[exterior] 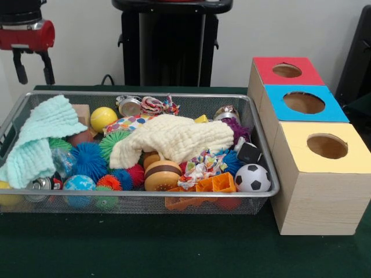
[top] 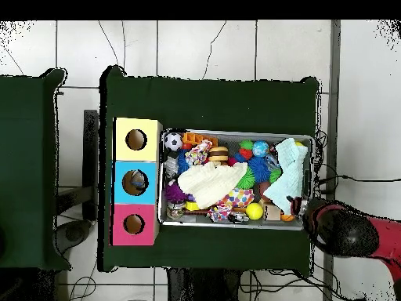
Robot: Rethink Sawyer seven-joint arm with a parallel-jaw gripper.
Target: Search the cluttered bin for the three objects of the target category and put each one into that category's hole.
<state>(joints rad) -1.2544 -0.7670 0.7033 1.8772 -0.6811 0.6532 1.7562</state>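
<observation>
The silver wire-mesh bin (exterior: 264, 152) sits on the green table, full of clutter: a cream cloth (exterior: 177, 138), a mint cloth (exterior: 40, 136), a yellow ball (exterior: 103, 118), a soccer ball (exterior: 253, 178), spiky balls (exterior: 90, 160), a wooden burger toy (exterior: 163, 174) and orange pieces (exterior: 215, 185). Three wooden boxes with holes stand to the right: red top (exterior: 287, 70), blue top (exterior: 304, 103), yellow top (exterior: 326, 146). My gripper (exterior: 33, 69) hangs open and empty above the bin's far left corner. In the overhead view the gripper (top: 313, 215) is at the bin's (top: 235, 132) lower right corner.
The robot pedestal (exterior: 171, 43) stands behind the bin. The boxes touch the bin's right side. In the overhead view the boxes (top: 136, 182) lie left of the bin, and the arm (top: 364, 235) reaches in from the lower right.
</observation>
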